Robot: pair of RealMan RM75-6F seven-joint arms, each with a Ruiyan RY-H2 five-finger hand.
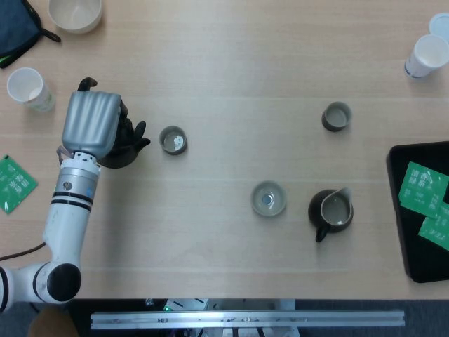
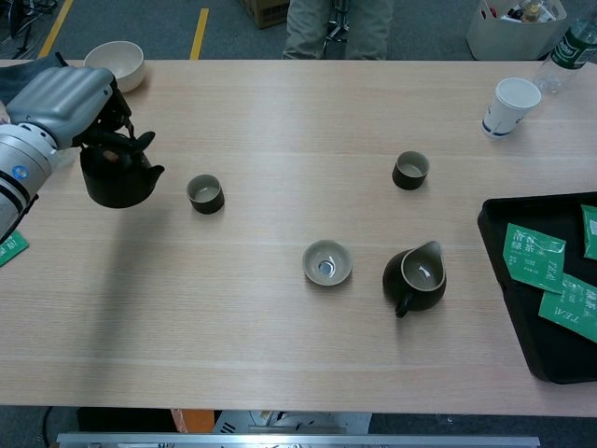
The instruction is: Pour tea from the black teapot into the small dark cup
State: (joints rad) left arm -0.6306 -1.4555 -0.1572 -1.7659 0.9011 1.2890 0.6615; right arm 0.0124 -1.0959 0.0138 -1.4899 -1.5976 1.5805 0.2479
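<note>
Head view: wooden table (image 1: 224, 63) fills nearly the whole frame. Black tray (image 1: 407, 217) sits at its right edge, green tea packets (image 1: 423, 188) lying in it. Left arm (image 1: 66, 210) reaches in from the lower left; left hand (image 1: 90, 123) is curled over the black teapot (image 2: 117, 177) and grasps it at the top, spout pointing right toward the small dark cup (image 1: 172, 140). Chest view shows the teapot lifted clear of the table, roughly level (a slight tilt is possible; cannot tell). Teapot and cup are near one another but apart, cup standing upright just right of the spout.

Right hand does not appear in either view.

Dark pitcher (image 1: 330, 211) stands right of centre, handle toward the near edge, spout toward the tray. Pale bowl (image 1: 75, 14) at the far left corner. Two paper cups: one (image 1: 28, 88) far left beside the hand, one (image 1: 426, 55) far right. Shallow light cup (image 1: 269, 198) just left of the pitcher. Second dark cup (image 1: 336, 116) stands beyond the pitcher. Single green packet (image 1: 12, 182) lies at the left edge.
</note>
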